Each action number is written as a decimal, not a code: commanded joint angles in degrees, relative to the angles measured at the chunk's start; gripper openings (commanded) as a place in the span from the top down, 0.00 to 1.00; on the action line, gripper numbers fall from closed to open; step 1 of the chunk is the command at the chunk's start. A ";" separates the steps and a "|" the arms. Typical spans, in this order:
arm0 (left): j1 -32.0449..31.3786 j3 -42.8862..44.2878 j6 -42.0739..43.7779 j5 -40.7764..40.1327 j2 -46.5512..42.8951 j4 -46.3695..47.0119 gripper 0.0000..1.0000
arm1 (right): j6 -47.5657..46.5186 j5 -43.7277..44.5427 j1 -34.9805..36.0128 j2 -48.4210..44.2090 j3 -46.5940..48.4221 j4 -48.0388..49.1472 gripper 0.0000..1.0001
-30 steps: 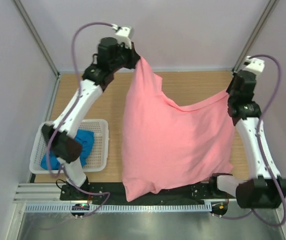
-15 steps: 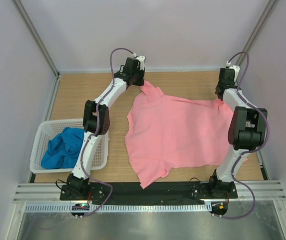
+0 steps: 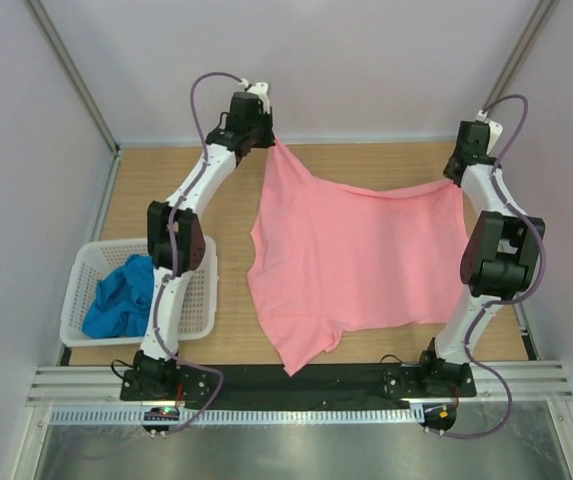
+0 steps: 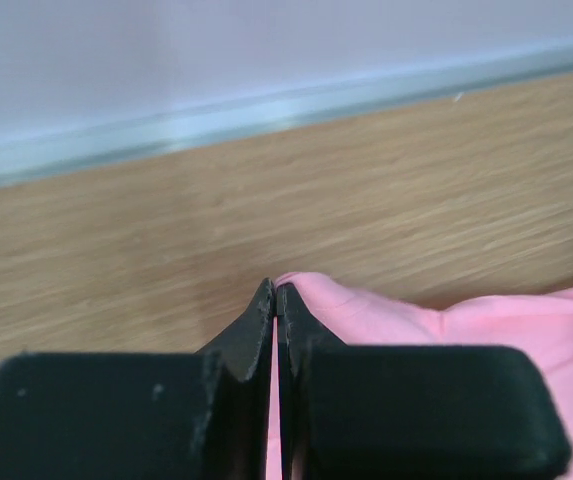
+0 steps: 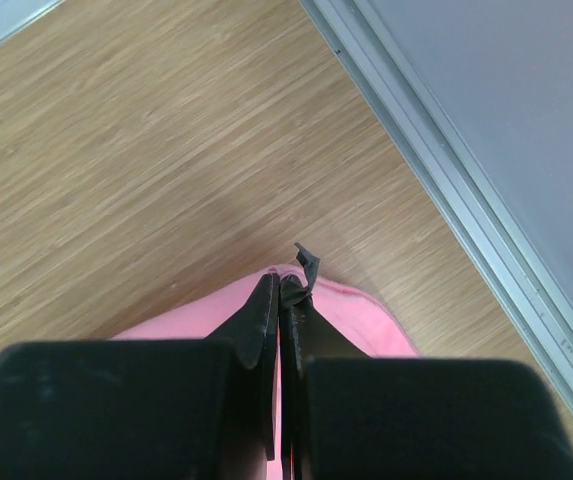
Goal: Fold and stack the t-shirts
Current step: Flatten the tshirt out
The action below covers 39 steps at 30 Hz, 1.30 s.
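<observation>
The pink shirt [image 3: 356,255] is spread mid-worktop but not folded, your left gripper [image 4: 274,290] and right gripper [image 5: 284,283] clamped on its far corners, and the blue shirt [image 3: 124,300] waits in the near-left basket [image 3: 202,300].

We're in a lab test cell. We see plain panel walls [image 3: 366,60], aluminium frame posts [image 3: 73,75], a wood tabletop [image 3: 136,200] and a slotted metal rail [image 3: 286,416].

Both arms stretch far forward with elbows raised, well apart from each other. The left pincer [image 3: 270,141] and the right pincer [image 3: 458,181] each have their jaws pressed together on an edge of the pink shirt [image 3: 366,255].
</observation>
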 commanded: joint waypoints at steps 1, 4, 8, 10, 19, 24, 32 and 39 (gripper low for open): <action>-0.03 1.29 -1.54 -2.48 -14.88 6.39 1.00 | 2.61 -2.56 0.22 -7.49 4.67 -2.82 0.99; 0.05 1.38 -1.36 -2.39 -22.51 5.60 1.00 | 3.13 -3.71 0.22 -12.51 6.34 -5.02 0.99; -0.03 -3.25 -3.99 -2.48 -33.05 6.30 1.00 | 3.22 -5.12 0.22 -25.23 5.73 -8.80 0.99; -0.03 -6.78 -6.09 -1.87 -38.08 7.79 1.00 | 2.78 -4.94 0.22 -30.43 3.81 -9.42 0.99; -0.56 -20.76 -8.66 2.44 -67.17 10.26 1.00 | 2.17 -5.73 2.41 -57.33 0.45 -10.22 0.99; -0.56 -22.88 -9.10 2.89 -79.30 10.70 0.99 | 2.34 -5.99 3.03 -66.74 2.47 -9.51 0.99; -0.56 -17.61 -10.76 4.20 -79.68 9.20 1.00 | 4.71 -4.86 3.82 -66.50 4.42 -8.90 0.99; -0.56 -19.63 -8.39 3.84 -67.39 9.55 1.00 | 2.00 0.31 3.82 -57.89 -0.06 -8.46 0.99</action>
